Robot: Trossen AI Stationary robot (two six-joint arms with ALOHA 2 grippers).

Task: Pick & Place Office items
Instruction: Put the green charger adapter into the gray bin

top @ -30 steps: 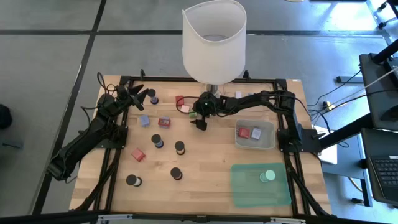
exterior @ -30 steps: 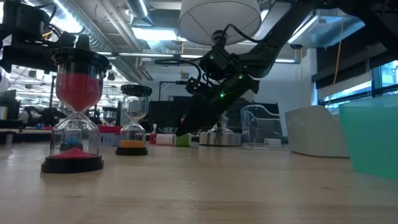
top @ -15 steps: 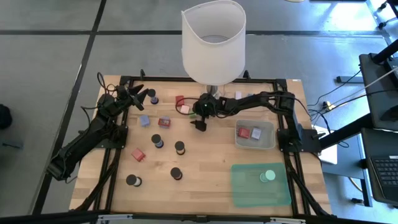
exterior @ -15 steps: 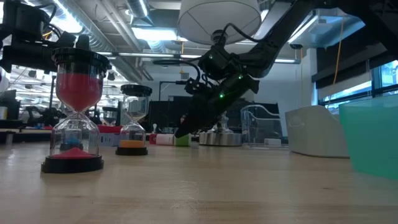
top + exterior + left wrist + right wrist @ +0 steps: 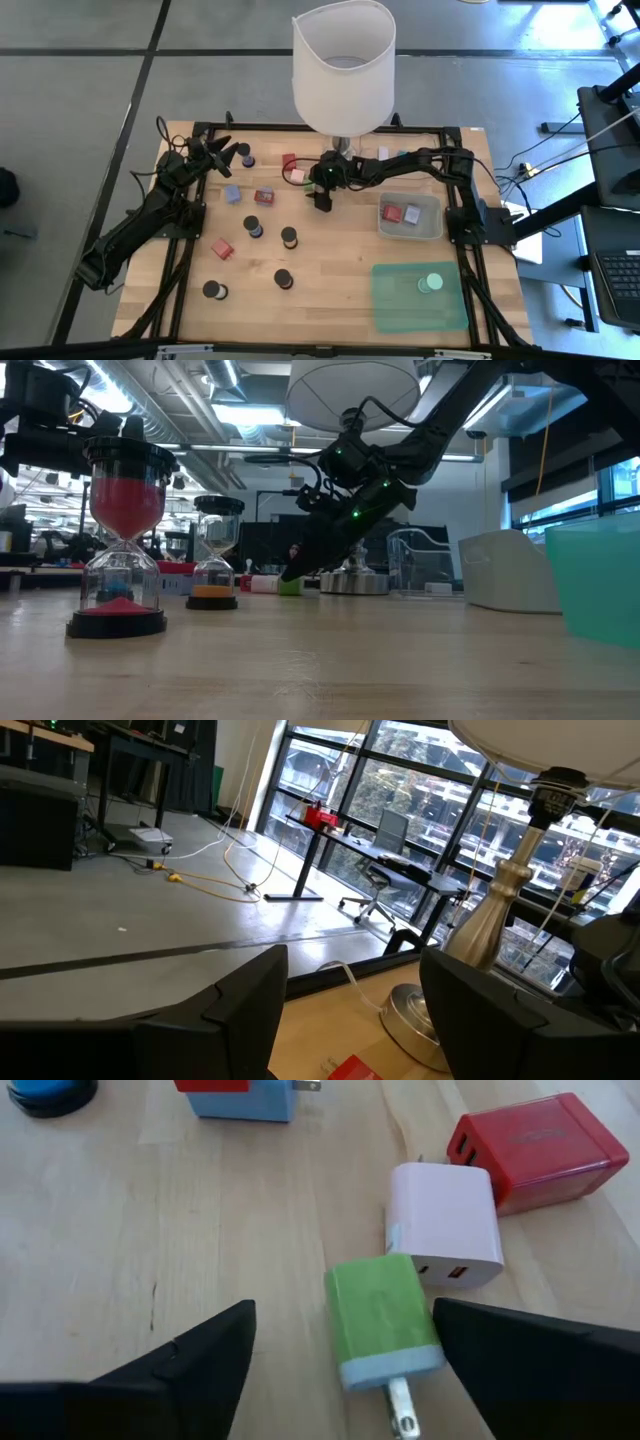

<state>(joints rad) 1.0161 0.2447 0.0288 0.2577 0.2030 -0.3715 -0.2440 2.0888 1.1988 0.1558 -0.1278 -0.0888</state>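
Since the earlier frame, the right gripper (image 5: 321, 199) is sitting slightly nearer the lamp base, and its fingers are narrowing. In the right wrist view the two dark fingers (image 5: 180, 1365) are standing apart on either side of a green plug block (image 5: 380, 1320), not yet touching it, so the gripper is released and grasping nothing. The green plug block is lying flat on the wooden table (image 5: 340, 280), prongs pointing toward the camera. A pink plug block (image 5: 445, 1225) is lying just beside it, touching a red plug block (image 5: 530, 1150). A blue block with a red top (image 5: 235, 1095) is resting farther off.

Left gripper (image 5: 222, 152) is waiting raised at the table's far left corner; its fingers (image 5: 215, 1020) are framing only the room and the metal lamp base (image 5: 500, 920), holding nothing, with a clear gap between them.

Across the table's middle, black short cylinders (image 5: 289, 237) and a red block (image 5: 221, 248) are lying scattered. A red block and a pale lavender block are lying in the clear tray (image 5: 432, 230). One mint-green disc (image 5: 431, 283) is resting on the green mat (image 5: 400, 300). Nearest the low camera, a red sand timer (image 5: 122, 540) is standing upright.
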